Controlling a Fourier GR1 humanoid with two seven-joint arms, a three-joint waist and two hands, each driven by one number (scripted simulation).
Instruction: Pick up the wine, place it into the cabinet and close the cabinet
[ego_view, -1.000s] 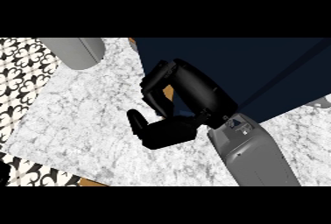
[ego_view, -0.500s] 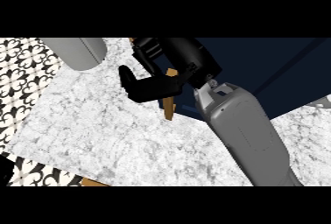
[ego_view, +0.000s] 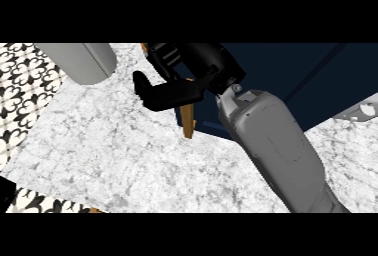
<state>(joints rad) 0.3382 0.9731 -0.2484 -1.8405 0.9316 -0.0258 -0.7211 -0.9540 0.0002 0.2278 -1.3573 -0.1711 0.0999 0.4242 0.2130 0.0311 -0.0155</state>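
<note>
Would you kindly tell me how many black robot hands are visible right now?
2. The black right hand is at top centre, beside the dark blue cabinet; part of the left hand shows at the lower left edge.

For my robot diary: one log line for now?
right hand: at cabinet door edge | wine: not visible | left hand: partly in view at the lower left edge

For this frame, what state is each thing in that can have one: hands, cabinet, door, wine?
right hand: at the door's edge; open or shut cannot be told
cabinet door: looks ajar, brown edge facing the view
cabinet: not yet closed, inside hidden
wine: not in view
left hand: partly in view
</note>
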